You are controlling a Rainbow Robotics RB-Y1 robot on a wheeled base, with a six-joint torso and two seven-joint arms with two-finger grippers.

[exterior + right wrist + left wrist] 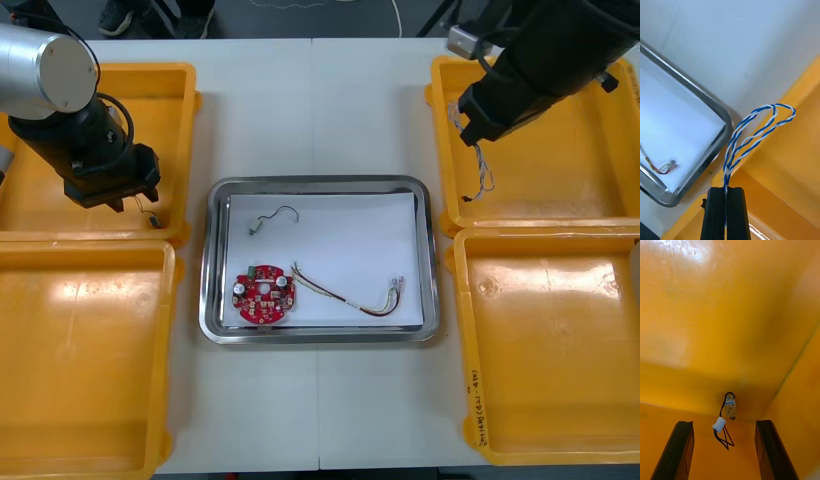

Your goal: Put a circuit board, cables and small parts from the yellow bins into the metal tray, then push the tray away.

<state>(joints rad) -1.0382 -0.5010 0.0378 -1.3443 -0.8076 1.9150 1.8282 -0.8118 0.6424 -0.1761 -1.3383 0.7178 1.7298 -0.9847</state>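
Metal tray (318, 183) holds circuit board (265, 294), red and yellow cable (345, 293) and black cable (272, 219). Right gripper (726, 191), fingers clamped on blue and white cable (728, 167), is just off the tray's far right corner. Left gripper (724, 423), fingers wide apart, is over loose black cable (729, 408) in yellow bin (40, 205) left of tray. To do: those cables, small parts, push.

Tray (318, 183) between bins (80, 360); board (265, 294), cables (340, 292) inside.

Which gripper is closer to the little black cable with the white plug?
Left. The left gripper hangs open over the black cable in a left yellow bin; the right gripper is across the table, holding a blue and white cable.
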